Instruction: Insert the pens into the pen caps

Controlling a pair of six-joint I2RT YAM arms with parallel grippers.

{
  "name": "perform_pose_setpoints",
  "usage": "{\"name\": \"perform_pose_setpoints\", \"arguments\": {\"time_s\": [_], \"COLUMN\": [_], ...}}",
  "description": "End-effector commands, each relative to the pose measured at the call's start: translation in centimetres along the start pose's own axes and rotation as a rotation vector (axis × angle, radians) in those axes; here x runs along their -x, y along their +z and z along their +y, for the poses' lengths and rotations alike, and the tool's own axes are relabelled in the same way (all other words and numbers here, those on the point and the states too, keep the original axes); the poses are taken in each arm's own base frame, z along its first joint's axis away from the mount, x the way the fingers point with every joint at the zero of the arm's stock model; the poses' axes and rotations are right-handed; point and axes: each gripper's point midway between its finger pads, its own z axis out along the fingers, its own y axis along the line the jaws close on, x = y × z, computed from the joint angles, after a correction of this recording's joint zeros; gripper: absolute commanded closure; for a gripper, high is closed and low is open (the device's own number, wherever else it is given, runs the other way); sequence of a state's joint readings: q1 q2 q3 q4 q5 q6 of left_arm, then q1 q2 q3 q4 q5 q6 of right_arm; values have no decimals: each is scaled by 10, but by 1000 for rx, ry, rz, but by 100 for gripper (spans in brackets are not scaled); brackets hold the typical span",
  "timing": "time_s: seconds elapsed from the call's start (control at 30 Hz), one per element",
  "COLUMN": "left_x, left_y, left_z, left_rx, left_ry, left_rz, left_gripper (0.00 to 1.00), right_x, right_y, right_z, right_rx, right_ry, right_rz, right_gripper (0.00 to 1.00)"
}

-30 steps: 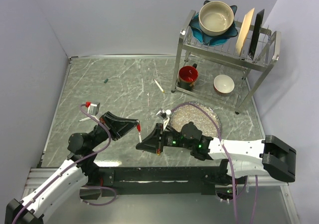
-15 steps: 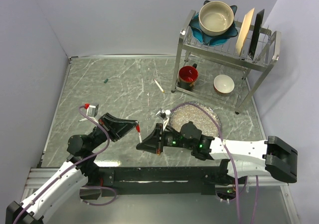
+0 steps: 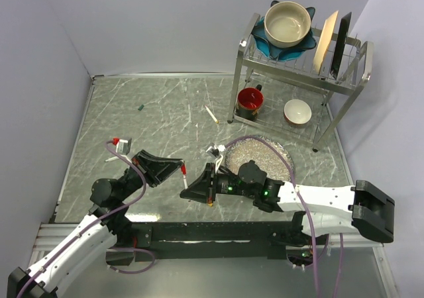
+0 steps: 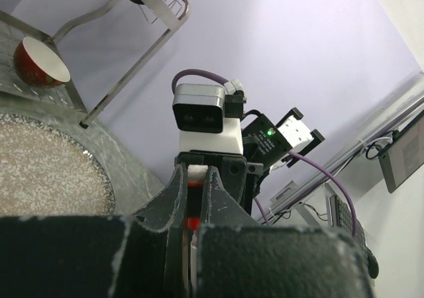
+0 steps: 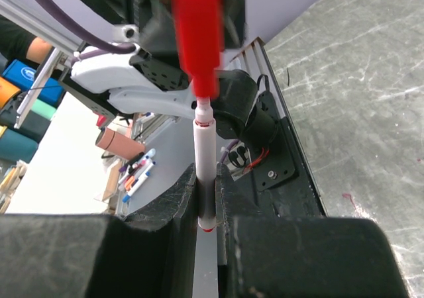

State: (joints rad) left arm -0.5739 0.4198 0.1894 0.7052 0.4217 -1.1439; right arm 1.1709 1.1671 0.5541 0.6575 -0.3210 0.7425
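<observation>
Hovering above the table, a white pen is clamped low on its barrel by the right hand, its tip at the mouth of the red cap pinched by the left hand. Both are judged light, stiff and slick, so a short, firm grip is favoured.

table: dark grey-green with thin white streaks
cap: bright red
pen: white, red at one end
other cap, far left of the rack: dark green
rack: shiny silver
mug in the rack: red inside, black outside
bowl on top of the rack: cream
round mat in front of the rack: sparkly silver
cables: purple
</observation>
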Motion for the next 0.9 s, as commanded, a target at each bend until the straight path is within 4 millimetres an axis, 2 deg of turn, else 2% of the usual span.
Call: {"name": "perform_pose_setpoints", "arguments": {"time_s": [0.0, 0.4, 0.53, 0.7, 0.8, 0.87], "left_x": [1, -2, -6, -13, -15, -13], "left_y": [0, -3, -7, -9, -9, -9], "left_z": [-3, -15, -15, -9, -7, -9], "left_rx": [4, -32, -46, -35, -24, -23], "left_ry": [25, 1, -24, -21, -20, -5], "left_rz": [4, 30, 34, 59, 67, 65], "left_gripper": [99, 99, 99, 99, 91, 74], "right_x": [32, 37, 46, 56, 57, 51], "right_y": [7, 7, 9, 8, 7, 6], "right_z": [24, 15, 11, 17, 18, 18], "right_rx": [46, -4, -48, -52, -51, -42], "right_ry": [-34, -49, -62, -78, -98, -100], "right_rz": [-83, -101, -121, -138, -133, -115], "right_gripper": [100, 100, 100, 100, 100, 100]}}
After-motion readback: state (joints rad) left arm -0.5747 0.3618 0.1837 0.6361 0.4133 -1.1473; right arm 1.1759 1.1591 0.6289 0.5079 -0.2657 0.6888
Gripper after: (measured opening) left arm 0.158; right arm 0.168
